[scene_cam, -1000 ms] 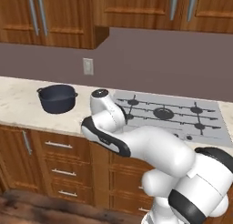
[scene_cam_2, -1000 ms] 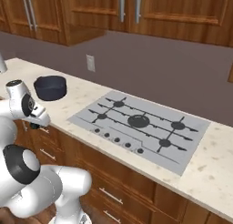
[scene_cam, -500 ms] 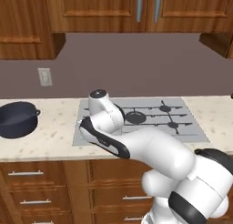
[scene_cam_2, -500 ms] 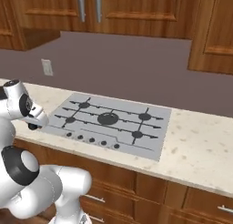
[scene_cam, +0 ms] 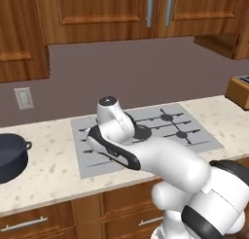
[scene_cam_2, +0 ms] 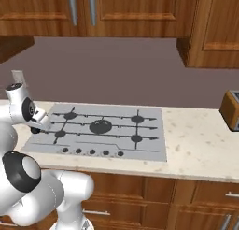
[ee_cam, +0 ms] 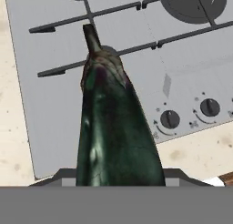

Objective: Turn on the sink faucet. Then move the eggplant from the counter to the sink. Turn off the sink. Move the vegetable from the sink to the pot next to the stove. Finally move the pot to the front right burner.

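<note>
The eggplant (ee_cam: 116,136) is being carried in the pincer (ee_cam: 119,175), whose jaws are closed on its thick end; in the hand view the dark green-black body is rising from between them, with the stem pointing away over the stove (ee_cam: 150,77). The vegetable is hanging above the front left part of the cooktop, near the control knobs (ee_cam: 169,119), and is not touching the grates.

Compared with 1 second ago, the whole scene is being shown shifted: the base is being turned to the right. The pot (scene_cam: 9,155), which was standing in the left part of the left base view, is now being cut off at that picture's left edge, and the stove is being brought to the centre of both base views. A toaster-like box (scene_cam_2: 231,110) is coming into sight at the far right. The arm's posture relative to the base is being kept much the same.

This drift is being judged as carrying the eggplant away from the pot rather than toward it. The step in hand is being taken as moving the vegetable from the sink to the pot, so the pot is being left behind and to the left, and a correction back in that direction is likely being called for before any release.
</note>
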Robot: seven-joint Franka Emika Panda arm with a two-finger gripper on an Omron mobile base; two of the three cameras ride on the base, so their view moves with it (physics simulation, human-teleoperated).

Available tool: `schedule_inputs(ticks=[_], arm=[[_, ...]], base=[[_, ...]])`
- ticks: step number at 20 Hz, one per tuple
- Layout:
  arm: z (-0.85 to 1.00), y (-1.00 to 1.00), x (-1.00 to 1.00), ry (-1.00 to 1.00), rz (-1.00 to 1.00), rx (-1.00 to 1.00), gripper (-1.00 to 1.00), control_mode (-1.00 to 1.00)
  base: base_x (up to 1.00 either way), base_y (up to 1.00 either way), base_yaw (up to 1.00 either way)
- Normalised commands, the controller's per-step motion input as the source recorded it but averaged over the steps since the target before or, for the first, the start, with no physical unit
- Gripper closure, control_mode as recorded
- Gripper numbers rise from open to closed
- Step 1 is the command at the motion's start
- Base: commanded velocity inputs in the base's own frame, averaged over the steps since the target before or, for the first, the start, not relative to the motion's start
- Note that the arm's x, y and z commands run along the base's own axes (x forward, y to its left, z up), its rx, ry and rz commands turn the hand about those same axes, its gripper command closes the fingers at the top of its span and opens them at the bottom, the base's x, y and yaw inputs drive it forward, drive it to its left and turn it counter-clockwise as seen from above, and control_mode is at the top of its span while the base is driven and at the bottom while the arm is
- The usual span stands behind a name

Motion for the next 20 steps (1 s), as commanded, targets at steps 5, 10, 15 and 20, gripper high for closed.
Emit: schedule_inputs(ticks=[5,10,15,20], arm=[[0.00,0.00,0.00,0.00,0.00,0.00,1.00,1.00],[0.00,0.00,0.00,0.00,0.00,0.00,1.00,1.00],[0.00,0.00,0.00,0.00,0.00,0.00,1.00,1.00],[0.00,0.00,0.00,0.00,0.00,0.00,1.00,1.00]], base=[[0.30,0.58,-0.31],[0.07,0.50,-0.13],[0.02,0.03,0.05],[0.24,-0.02,0.23]])
